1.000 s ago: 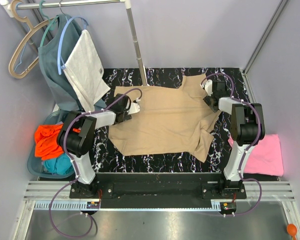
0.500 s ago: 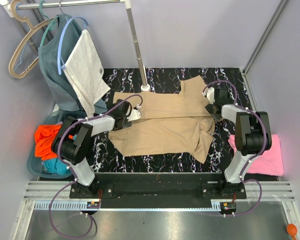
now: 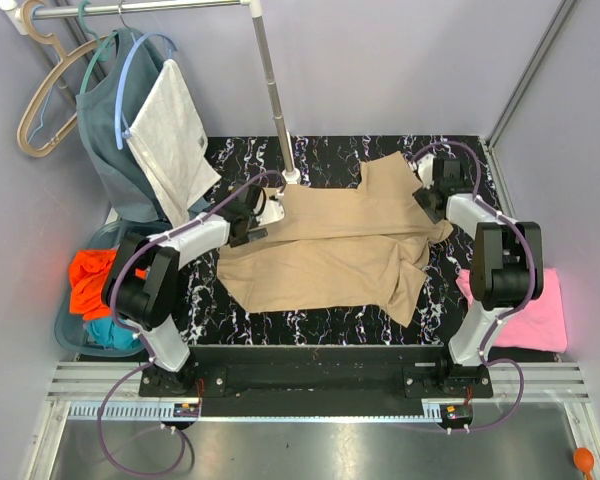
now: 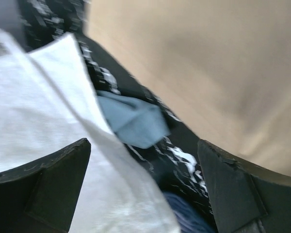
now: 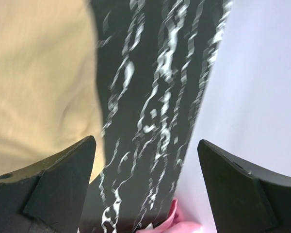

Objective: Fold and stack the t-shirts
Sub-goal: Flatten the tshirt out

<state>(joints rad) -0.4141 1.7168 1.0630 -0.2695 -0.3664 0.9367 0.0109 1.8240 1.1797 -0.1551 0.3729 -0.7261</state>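
Since the tan t-shirt [image 3: 330, 255] lies flat across the middle of the marbled table [image 3: 330, 155] with its far part seemingly doubled toward the near side, I'd say the fold is only half made. The left gripper [image 3: 248, 218] sits just beside its left edge and the right gripper [image 3: 432, 198] at its far right corner, both spread wide and empty, likely placed for an even next fold. The pink t-shirt [image 3: 530, 310] lies off to the right, perhaps starting the stack, while the orange t-shirt [image 3: 92, 280] and teal t-shirt [image 3: 115, 332] sit bunched in a basket [image 3: 65, 335] on the left.

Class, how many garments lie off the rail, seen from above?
4: tan shirt on the table, pink shirt right of it, orange shirt and teal shirt in the left basket; more may be hidden there.
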